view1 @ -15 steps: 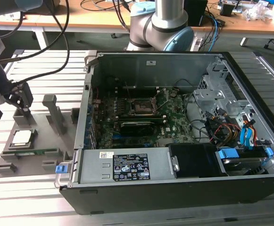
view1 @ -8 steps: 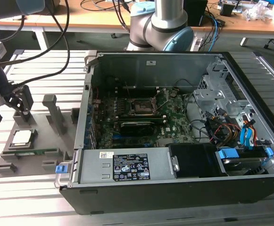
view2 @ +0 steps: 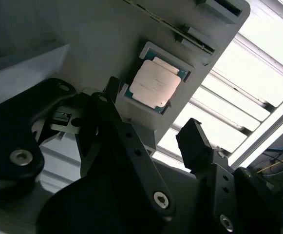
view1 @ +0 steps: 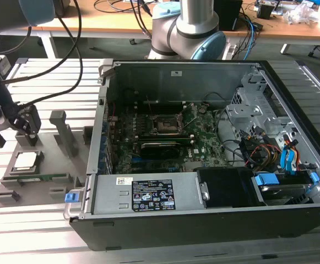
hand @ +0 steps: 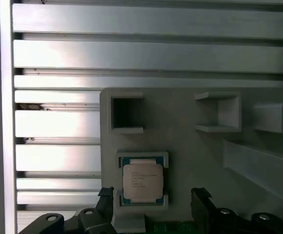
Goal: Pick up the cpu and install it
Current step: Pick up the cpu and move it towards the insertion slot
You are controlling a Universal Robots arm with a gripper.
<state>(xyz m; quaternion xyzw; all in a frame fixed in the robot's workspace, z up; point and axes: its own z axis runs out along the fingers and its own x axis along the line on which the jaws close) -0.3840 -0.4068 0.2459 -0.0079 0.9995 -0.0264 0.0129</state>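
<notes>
Over gray holder (view1: 54, 159) at exterior view's left, hovering with tool (view1: 12, 133) spread wide, clear of cpu (view1: 26, 160) lying flat in holder's pocket.

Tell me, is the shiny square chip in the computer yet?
Not yet. Nothing is done: the silvery square cpu lies in its grey plastic holder. The black gripper hovers open near it, holding nothing. Picking up and fitting it into the dark motherboard socket are left.

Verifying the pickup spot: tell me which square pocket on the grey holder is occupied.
The pocket nearest the open gripper: it holds the cpu, while the two pockets beyond sit empty.
</notes>
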